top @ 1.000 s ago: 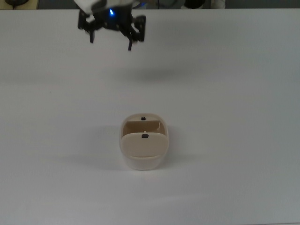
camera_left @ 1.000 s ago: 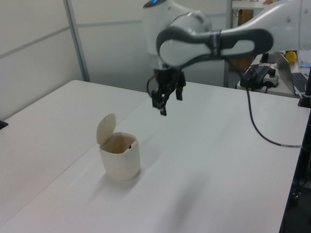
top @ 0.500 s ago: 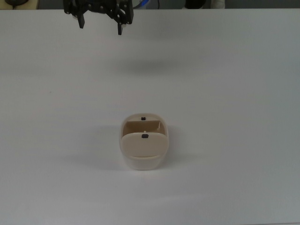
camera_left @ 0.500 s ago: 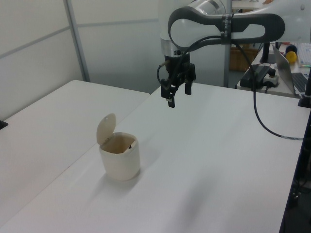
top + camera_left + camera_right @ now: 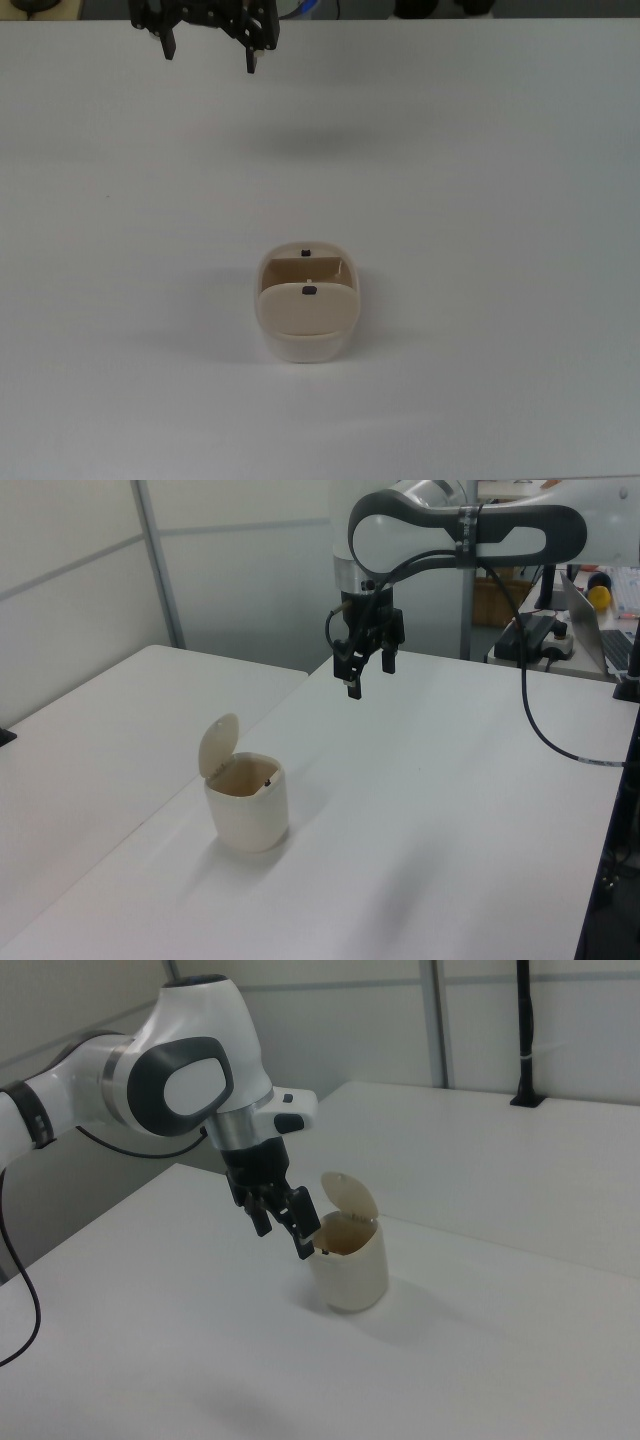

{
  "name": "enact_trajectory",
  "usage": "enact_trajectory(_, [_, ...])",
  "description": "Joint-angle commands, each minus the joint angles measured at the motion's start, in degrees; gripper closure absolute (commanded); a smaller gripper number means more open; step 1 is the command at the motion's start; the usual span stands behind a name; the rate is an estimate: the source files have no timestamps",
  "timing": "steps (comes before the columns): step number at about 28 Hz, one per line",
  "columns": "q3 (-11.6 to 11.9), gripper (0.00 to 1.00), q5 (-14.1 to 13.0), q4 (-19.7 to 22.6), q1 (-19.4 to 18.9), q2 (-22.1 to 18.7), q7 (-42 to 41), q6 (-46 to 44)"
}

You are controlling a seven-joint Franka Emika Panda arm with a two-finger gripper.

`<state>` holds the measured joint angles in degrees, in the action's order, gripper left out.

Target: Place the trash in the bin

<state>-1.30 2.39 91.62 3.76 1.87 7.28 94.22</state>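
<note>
The bin (image 5: 307,305) is seen standing upright on the white desk (image 5: 480,200), well away from every desk edge, slightly toward the near edge in the top view. Its swing flap lid (image 5: 218,744) is tipped up on one side, so the opening is exposed and the beige interior can be seen. Two small dark marks are visible on top of the bin in the top view.

The trash cannot be located in any view; whether it lies inside the bin cannot be told.

The gripper (image 5: 208,55) is held in the air close to the far edge of the desk in the top view, well apart from the bin and toward the top view's left of it. Its two fingers (image 5: 353,687) are spread apart and pointed downward, with nothing held between them. In the left view the gripper (image 5: 368,672) is shown above the desk surface, beyond the bin. In the right view the gripper (image 5: 284,1225) overlaps the bin's side.
</note>
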Motion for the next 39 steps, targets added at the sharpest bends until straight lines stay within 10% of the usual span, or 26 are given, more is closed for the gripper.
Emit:
enact_trajectory(1, [0.2,0.0,-1.4,0.1,0.2,-0.6,-1.7,-0.1])
enact_trajectory(39, [0.1,0.0,-1.4,0.2,0.2,-0.2,-5.3,-0.2])
